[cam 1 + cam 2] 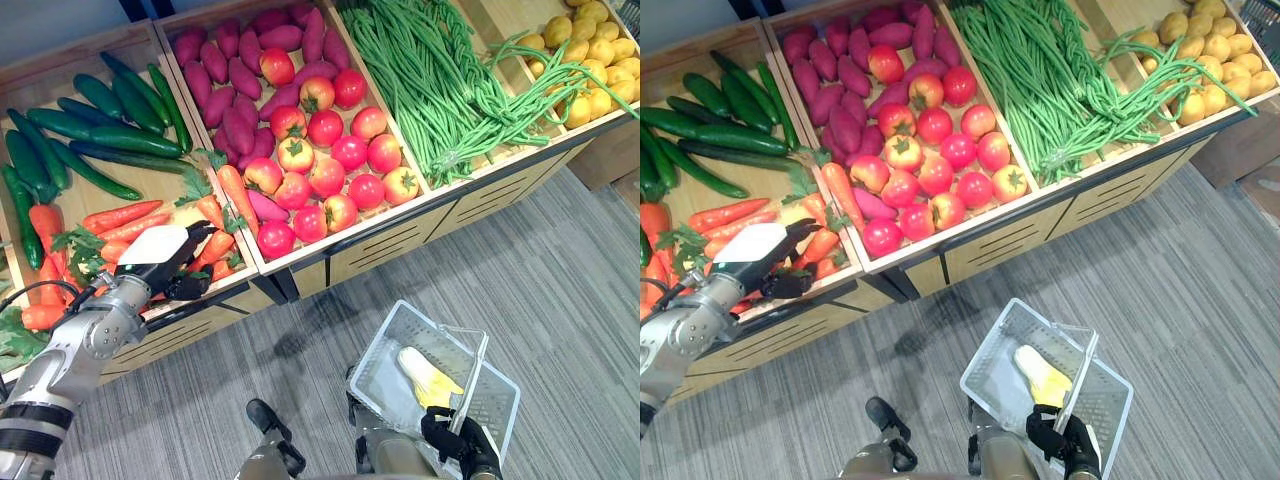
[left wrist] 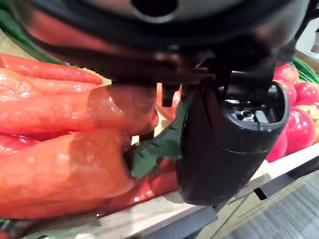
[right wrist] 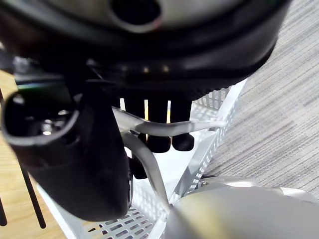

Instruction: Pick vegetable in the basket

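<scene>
Carrots [image 1: 122, 216] with green tops lie in the wooden crate at the front left. My left hand [image 1: 168, 258] is down among them at the crate's front edge, its thumb [image 2: 227, 149] standing beside a carrot [image 2: 60, 169] and a green leaf. Low on the right hangs a white mesh basket [image 1: 500, 402], and my right hand [image 1: 462, 440] is shut on its wire handle [image 3: 164, 128]. A pale yellow vegetable [image 1: 425, 376] lies inside the basket.
Behind the carrots lie dark cucumbers [image 1: 95, 140]. The middle crate holds purple sweet potatoes [image 1: 215, 75] and red tomatoes [image 1: 335, 150]. Long green beans [image 1: 425, 70] and yellow round produce [image 1: 590, 60] fill the right crates. Grey carpet [image 1: 560, 300] spreads in front of the stand.
</scene>
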`<state>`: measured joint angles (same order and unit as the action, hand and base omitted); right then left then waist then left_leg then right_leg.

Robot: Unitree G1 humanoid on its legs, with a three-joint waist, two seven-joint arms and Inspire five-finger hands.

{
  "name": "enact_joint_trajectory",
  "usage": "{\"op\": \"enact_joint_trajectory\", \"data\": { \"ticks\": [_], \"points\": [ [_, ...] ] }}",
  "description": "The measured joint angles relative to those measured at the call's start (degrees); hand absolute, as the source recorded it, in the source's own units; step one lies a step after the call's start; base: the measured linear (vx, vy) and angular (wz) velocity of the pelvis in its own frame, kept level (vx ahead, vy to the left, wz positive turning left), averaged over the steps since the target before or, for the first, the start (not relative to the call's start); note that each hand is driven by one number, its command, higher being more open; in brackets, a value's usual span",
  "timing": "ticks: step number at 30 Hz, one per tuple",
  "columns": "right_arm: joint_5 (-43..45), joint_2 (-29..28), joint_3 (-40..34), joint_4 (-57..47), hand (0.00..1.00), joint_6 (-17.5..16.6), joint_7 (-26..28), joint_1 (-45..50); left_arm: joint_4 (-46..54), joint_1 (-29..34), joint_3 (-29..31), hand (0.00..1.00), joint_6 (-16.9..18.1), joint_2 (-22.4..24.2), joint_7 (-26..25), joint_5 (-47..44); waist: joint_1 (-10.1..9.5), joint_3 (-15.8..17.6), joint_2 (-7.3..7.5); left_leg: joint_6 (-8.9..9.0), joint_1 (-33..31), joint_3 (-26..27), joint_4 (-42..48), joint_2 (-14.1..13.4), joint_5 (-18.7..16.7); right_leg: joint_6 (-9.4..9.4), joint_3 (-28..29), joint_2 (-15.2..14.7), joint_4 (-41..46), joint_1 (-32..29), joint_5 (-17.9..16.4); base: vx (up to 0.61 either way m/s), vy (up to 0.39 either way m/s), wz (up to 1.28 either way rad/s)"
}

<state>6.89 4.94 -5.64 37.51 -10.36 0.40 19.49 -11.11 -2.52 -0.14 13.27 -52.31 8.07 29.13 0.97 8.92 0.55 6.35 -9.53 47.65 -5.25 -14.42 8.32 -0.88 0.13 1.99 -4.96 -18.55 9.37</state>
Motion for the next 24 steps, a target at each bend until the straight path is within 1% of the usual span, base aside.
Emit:
{"op": "enact_joint_trajectory", "data": {
  "ticks": [2, 3, 6, 7, 9, 10, 12, 16, 19, 21, 22, 23, 24],
  "points": [
    [0.0, -0.1, 0.0, 1.0, 0.00, 0.3, 0.3, -0.1, -3.1, 0.0, 0.0, 0.00, 1.3, 0.3, 0.3, -0.5, 0.25, -0.7, 0.20, 0.23, 1.5, 0.0, 0.0, 0.0, -0.2, -0.04, -0.1, 0.0, 0.0, 1.5, -0.2, 0.08, 0.058, 0.00],
    [0.0, -0.3, 0.0, 1.9, 0.00, 0.4, 0.6, 0.0, -6.0, 0.0, 0.0, 0.00, 2.2, 1.5, 0.4, -0.5, 0.74, -1.9, 0.27, 0.50, 2.3, 0.1, 0.1, 0.0, -0.4, -0.12, -0.2, 0.0, 0.0, 2.3, -0.4, 0.06, 0.057, 0.00],
    [-0.1, -0.3, 0.0, 3.6, 0.00, 0.3, 0.9, 0.0, -9.5, -0.2, -0.8, 0.00, 3.1, 2.4, 0.0, -0.4, 1.14, -2.6, 0.31, 0.99, 4.8, 0.4, 0.3, 0.0, -0.7, -0.19, -0.7, 0.0, 0.0, 4.7, -0.6, 0.05, 0.059, -0.01],
    [-0.1, -0.3, -0.2, 4.9, 0.00, 0.4, 0.9, 0.1, -11.8, -0.3, -1.5, 0.00, 3.3, 3.1, -0.1, -0.1, 1.81, -3.8, 0.24, 1.35, 5.7, 0.4, 0.3, 0.0, -1.1, -0.30, -1.0, -0.1, 0.0, 5.6, -1.2, 0.01, 0.040, 0.02],
    [-0.1, -0.3, -0.6, 6.4, 0.00, 0.4, 1.0, 0.1, -15.5, -1.5, -2.0, 0.00, 3.6, 4.4, -0.2, 0.7, 2.33, -5.7, 0.16, 1.62, 6.2, 0.4, 0.3, 0.1, -1.3, -0.12, -1.2, -0.1, 0.0, 6.1, -1.7, 0.00, 0.048, 0.02],
    [-0.1, -0.4, -1.1, 7.2, 0.00, 0.4, 1.0, 0.1, -18.1, -3.0, -2.9, 0.00, 3.3, 4.9, -0.3, 0.9, 2.45, -6.0, -0.02, 1.83, 7.3, 0.4, 0.3, 0.1, -1.5, 0.19, -1.3, -0.1, 0.0, 7.2, -2.1, -0.02, 0.044, 0.01],
    [0.0, -0.4, -2.2, 8.2, 0.00, 0.6, 1.0, 0.2, -21.1, -4.5, -4.6, 0.00, 2.2, 5.1, -0.1, 1.9, 2.86, -7.0, -0.59, 1.96, 8.2, 0.5, 0.2, 0.1, -1.6, 0.22, -1.5, -0.1, 0.1, 8.0, -2.5, -0.02, 0.014, 0.01],
    [0.4, -0.5, -4.6, 9.5, 0.00, 1.2, 0.9, 0.3, -24.9, -8.6, -6.3, 0.00, 0.8, 5.0, 0.7, 3.2, 2.92, -7.8, -1.72, 1.99, 9.7, 0.4, 0.2, 0.1, -1.6, 0.10, -1.7, -0.2, 0.1, 9.6, -2.7, -0.02, 0.014, 0.04],
    [2.8, -1.3, -10.4, 11.1, 0.00, 2.6, 0.8, 0.3, -28.1, -14.1, -6.2, 0.00, 0.3, 4.2, 0.6, 3.1, 2.69, -9.2, -2.83, 1.99, 10.9, -0.2, 0.2, 0.2, -1.6, -0.30, -2.4, -0.3, 0.0, 11.3, -3.0, -0.03, 0.016, 0.13],
    [4.9, -1.3, -16.7, 12.4, 0.00, 3.0, 0.4, 0.2, -29.0, -18.3, -6.1, 0.00, 0.1, 2.1, -0.5, 3.1, 2.72, -10.9, -3.56, 2.02, 11.4, -0.6, 0.0, 0.3, -1.6, -0.26, -2.9, -0.3, 0.0, 12.0, -3.3, -0.06, 0.004, 0.13],
    [8.8, -0.6, -25.4, 12.9, 0.00, 3.7, -0.8, -0.6, -29.1, -24.1, -6.1, 0.00, 0.0, -0.2, -3.6, 3.1, 2.71, -12.1, -4.33, 2.09, 12.5, -1.0, -0.1, 0.4, -1.7, -0.31, -3.2, -0.3, 0.0, 13.3, -3.6, -0.09, -0.013, 0.11],
    [10.2, 0.2, -29.5, 12.9, 0.00, 4.0, -1.3, -0.7, -29.1, -26.6, -6.1, 0.00, 0.0, -0.8, -5.0, 3.0, 2.74, -13.3, -4.65, 2.17, 12.8, -1.1, -0.1, 0.3, -1.9, -0.25, -3.3, -0.3, 0.1, 13.6, -3.8, -0.07, -0.011, 0.09],
    [11.1, 0.5, -30.7, 12.9, 0.00, 4.0, -1.5, -0.7, -29.1, -27.4, -6.1, 0.00, 0.1, -1.0, -5.5, 3.0, 2.76, -13.9, -4.70, 2.17, 12.9, -1.1, -0.1, 0.4, -1.9, -0.20, -3.3, -0.3, 0.1, 13.7, -3.9, -0.05, -0.014, 0.03]
  ]
}}
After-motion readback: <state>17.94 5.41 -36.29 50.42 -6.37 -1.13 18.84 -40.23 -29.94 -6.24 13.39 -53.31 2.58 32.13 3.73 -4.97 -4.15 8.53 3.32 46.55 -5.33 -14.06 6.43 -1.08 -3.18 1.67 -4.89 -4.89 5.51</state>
